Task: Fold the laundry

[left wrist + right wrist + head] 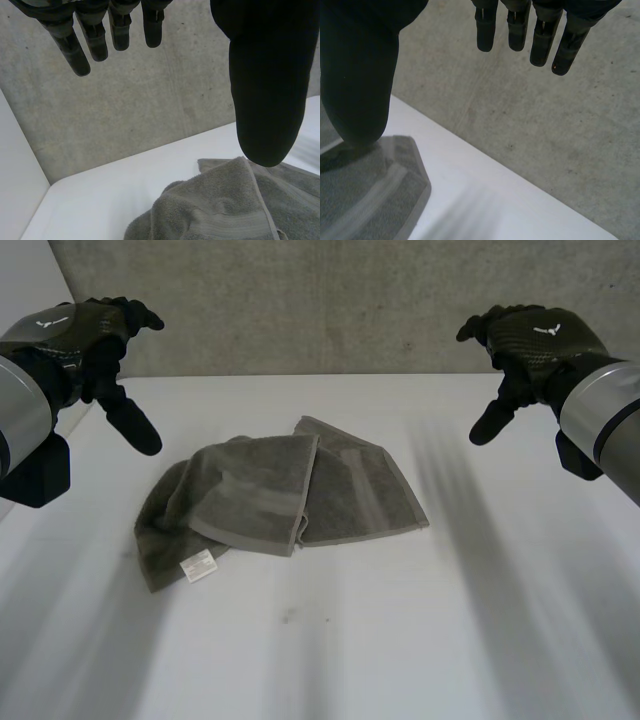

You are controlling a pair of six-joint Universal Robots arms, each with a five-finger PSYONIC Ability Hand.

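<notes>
Concrete wall (330, 300) behind a white worktop (330, 660). A grey towel (280, 490) lies mid-worktop, loosely half-folded and rumpled. The left robot hand (85, 330) and right robot hand (540, 338) hover either side — fingers relaxed, grasping nothing. Likely step: approach; the next move calls for pinching an edge. White label (198, 566) — writing unreadable.

Before me, in the middle of the white table (420, 640), a grey-green terry towel (290, 495) lies loosely folded, flat but uneven. One part is laid slantwise over the other (a woven band crosses each). A small white label (198, 566) shows at its near left corner.
</notes>
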